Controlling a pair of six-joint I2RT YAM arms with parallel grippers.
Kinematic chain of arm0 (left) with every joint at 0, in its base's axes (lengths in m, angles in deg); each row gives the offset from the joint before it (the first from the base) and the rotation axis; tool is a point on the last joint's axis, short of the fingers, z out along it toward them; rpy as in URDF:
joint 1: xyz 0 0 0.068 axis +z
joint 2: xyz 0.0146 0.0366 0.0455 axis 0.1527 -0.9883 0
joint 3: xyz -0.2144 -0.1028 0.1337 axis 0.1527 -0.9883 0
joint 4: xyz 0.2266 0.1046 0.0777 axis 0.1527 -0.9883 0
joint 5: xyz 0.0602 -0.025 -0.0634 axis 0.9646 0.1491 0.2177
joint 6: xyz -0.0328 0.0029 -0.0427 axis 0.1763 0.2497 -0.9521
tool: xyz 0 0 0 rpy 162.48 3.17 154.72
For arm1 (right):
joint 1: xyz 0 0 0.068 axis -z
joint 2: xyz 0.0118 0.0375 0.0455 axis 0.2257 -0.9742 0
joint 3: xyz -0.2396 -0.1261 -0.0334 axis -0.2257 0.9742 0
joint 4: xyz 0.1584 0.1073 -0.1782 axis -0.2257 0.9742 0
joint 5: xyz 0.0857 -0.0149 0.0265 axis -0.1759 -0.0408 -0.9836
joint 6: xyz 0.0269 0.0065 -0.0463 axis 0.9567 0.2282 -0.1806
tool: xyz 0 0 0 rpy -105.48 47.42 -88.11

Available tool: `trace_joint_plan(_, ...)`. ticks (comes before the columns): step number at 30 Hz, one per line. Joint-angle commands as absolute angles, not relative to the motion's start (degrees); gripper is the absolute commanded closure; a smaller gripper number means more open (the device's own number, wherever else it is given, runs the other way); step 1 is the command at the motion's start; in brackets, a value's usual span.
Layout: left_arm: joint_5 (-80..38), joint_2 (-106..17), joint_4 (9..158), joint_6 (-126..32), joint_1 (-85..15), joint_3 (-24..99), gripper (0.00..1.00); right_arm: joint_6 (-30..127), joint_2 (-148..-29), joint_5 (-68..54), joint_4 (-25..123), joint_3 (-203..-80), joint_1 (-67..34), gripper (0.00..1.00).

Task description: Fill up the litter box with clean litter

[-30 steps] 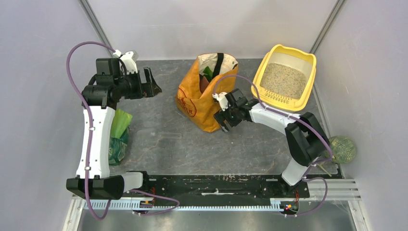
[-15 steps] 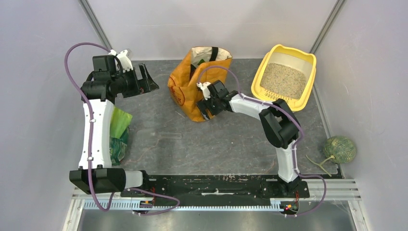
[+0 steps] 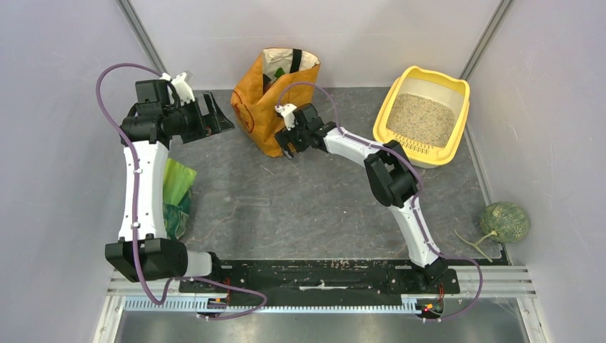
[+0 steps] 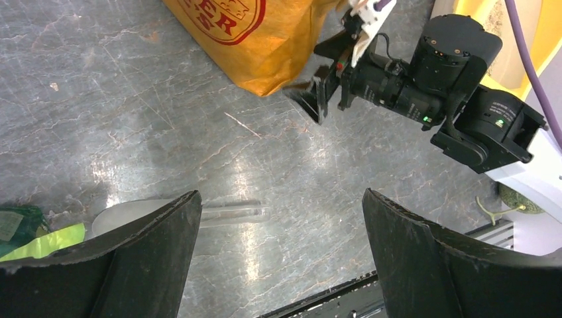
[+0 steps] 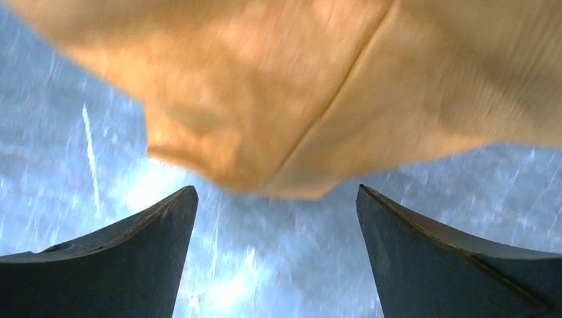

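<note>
The yellow litter box (image 3: pixel 459 121) sits at the back right and holds beige litter granules (image 3: pixel 421 118). A green litter bag (image 3: pixel 175 196) lies at the left, partly under my left arm; its edge shows in the left wrist view (image 4: pixel 36 238). My right gripper (image 3: pixel 287 143) is open, low against the lower side of the orange shopping bag (image 3: pixel 266 114); the bag's corner fills the right wrist view (image 5: pixel 298 86) just ahead of the fingers. My left gripper (image 3: pixel 218 118) is open and empty at the back left, above the table.
A clear plastic scoop (image 4: pixel 199 213) lies on the table beside the green bag. A green melon (image 3: pixel 504 221) sits at the right edge. The orange bag holds something green (image 3: pixel 277 71). White walls close in at the back and both sides.
My right arm has swept left and toward the back, and the orange bag has slid the same way ahead of its gripper. My left gripper has barely moved.
</note>
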State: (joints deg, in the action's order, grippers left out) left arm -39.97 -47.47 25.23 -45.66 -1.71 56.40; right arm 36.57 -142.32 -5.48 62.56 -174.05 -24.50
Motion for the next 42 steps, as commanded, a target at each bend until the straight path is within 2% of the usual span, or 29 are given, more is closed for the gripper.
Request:
trace_joint_plan(1,-44.0,-45.9,28.1,-44.7,-1.4,56.4,0.03,31.1,-129.2,-12.5,71.8,-168.8,-24.4,0.03)
trace_joint_plan(6,-47.6,-43.8,30.5,-45.3,-1.4,53.4,0.03,29.4,-111.9,-18.8,83.4,-153.6,-22.4,0.03)
trace_joint_plan(10,-50.6,-42.8,32.4,-46.0,-1.4,52.4,0.03,34.1,-100.0,-23.8,89.3,-148.3,-15.0,0.04)
trace_joint_plan(13,-51.5,-42.1,33.0,-46.4,-1.4,52.4,0.03,35.5,-92.9,-24.2,90.3,-147.2,-6.5,0.11)
trace_joint_plan(17,-52.3,-41.8,33.1,-46.7,-1.4,52.5,0.03,34.7,-90.0,-23.1,93.0,-148.1,4.5,0.29)
trace_joint_plan(22,-52.7,-41.7,33.4,-46.9,-1.5,52.2,0.03,35.7,-93.4,-18.6,93.4,-150.4,16.6,0.44)
trace_joint_plan(26,-52.3,-41.4,33.5,-46.7,-1.4,52.0,0.03,37.5,-98.1,-13.6,91.6,-154.0,22.6,0.49)
trace_joint_plan(29,-52.4,-41.7,34.0,-47.1,-1.4,52.0,0.03,38.7,-102.6,-10.8,87.7,-156.4,25.3,0.59)
trace_joint_plan(34,-52.7,-42.6,34.9,-48.2,-1.5,51.5,0.03,39.3,-112.4,-9.5,82.3,-161.8,25.4,0.66)
trace_joint_plan(42,-51.9,-42.5,34.9,-47.0,-1.4,50.2,0.03,38.2,-127.5,-8.5,82.4,-173.1,24.6,0.67)
